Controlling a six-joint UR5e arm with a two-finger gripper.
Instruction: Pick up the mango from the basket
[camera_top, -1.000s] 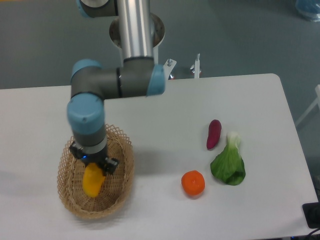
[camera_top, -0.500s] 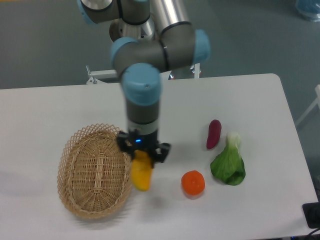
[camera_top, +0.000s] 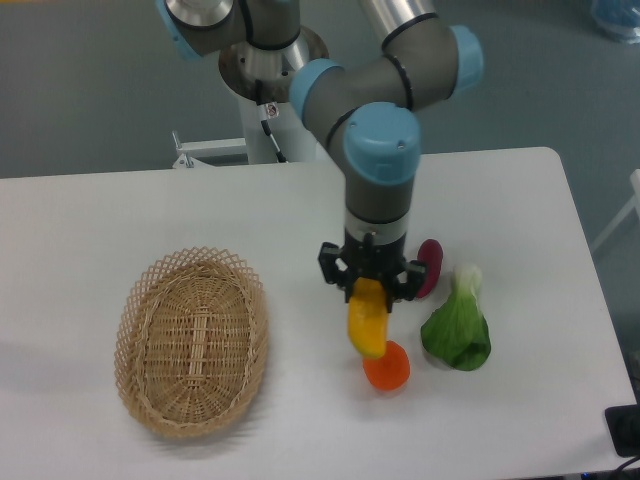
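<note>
My gripper is shut on the mango, a smooth yellow-orange fruit that hangs down from the jaws, held above the table. It is well to the right of the basket, an oval tan wicker basket that now lies empty at the front left. The mango's lower end overlaps the round orange fruit in this view.
A dark-red oblong vegetable lies just right of the gripper, partly hidden behind it. A green leafy vegetable lies to the right of the orange fruit. The arm's base stands at the back edge of the table.
The arm has lifted the mango out of the basket and carried it to the right, from over the basket to above the orange fruit. The basket is left empty.
</note>
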